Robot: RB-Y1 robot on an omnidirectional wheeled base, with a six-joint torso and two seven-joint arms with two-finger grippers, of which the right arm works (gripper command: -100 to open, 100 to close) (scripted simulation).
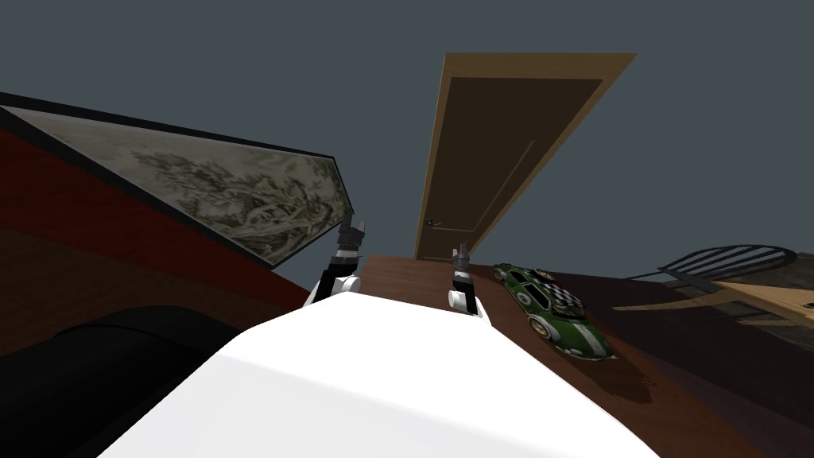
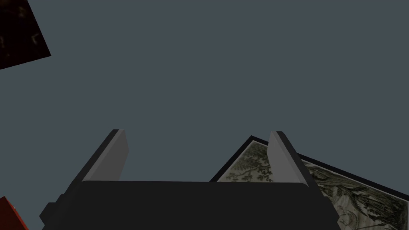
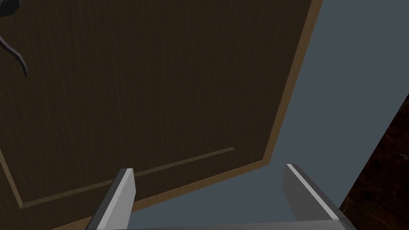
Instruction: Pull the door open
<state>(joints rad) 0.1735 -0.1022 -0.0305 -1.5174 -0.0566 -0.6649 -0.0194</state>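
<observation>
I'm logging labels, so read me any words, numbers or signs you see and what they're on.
None can be read.
The green toy car has a white roundel on its side, too small to tell any number.
The framed picture and the door carry no lettering.

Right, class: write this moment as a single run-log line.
phase: pre-grasp | door: shut, handle untouched | right gripper: jaws open, facing door | left gripper: jaws open, idle | green toy car: on right
</observation>
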